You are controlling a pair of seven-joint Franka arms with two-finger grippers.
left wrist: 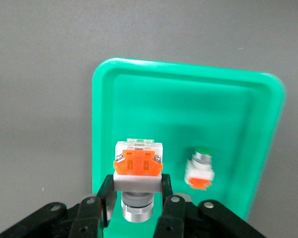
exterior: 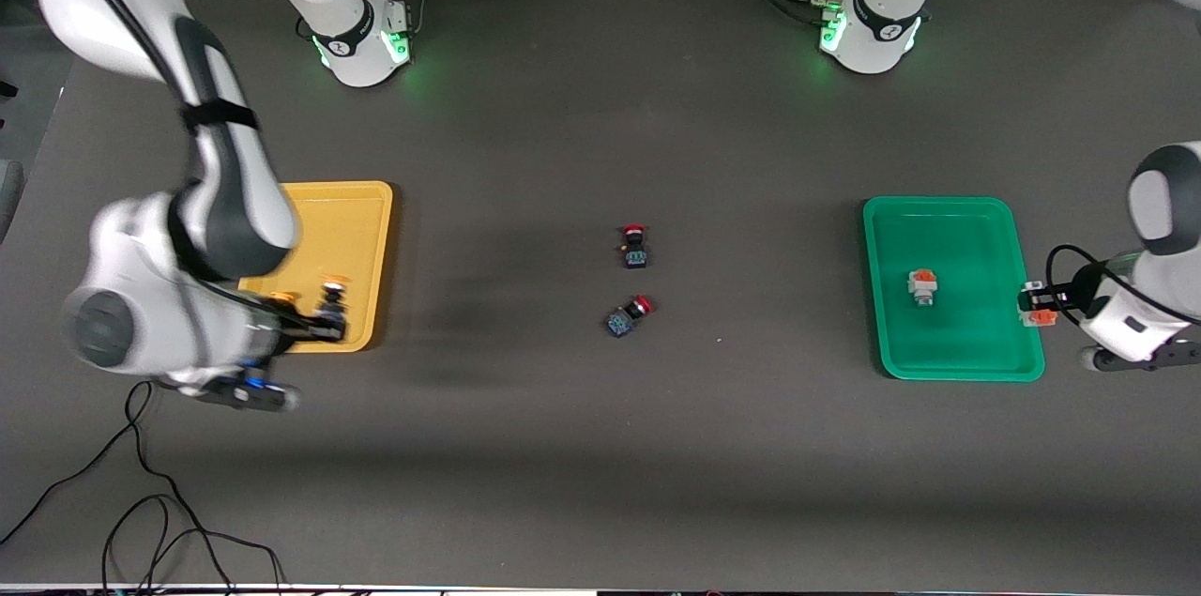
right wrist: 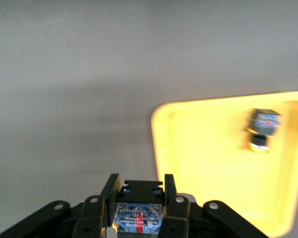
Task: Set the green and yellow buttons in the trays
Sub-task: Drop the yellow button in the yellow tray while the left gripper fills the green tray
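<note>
My left gripper (exterior: 1037,308) is shut on a white-bodied green button with an orange block (left wrist: 138,166), over the rim of the green tray (exterior: 976,230) at the left arm's end. A second green button (exterior: 922,286) lies in that tray and also shows in the left wrist view (left wrist: 201,169). My right gripper (exterior: 324,322) is shut on a black-blue yellow button (right wrist: 138,210), over the near corner of the yellow tray (exterior: 352,221). Another yellow button (right wrist: 261,130) lies in the yellow tray (right wrist: 213,168).
Two red-capped black-blue switches lie on the dark table midway between the trays, one (exterior: 635,246) farther from the front camera than the other (exterior: 629,315). Black cables trail along the table's near edge at the right arm's end.
</note>
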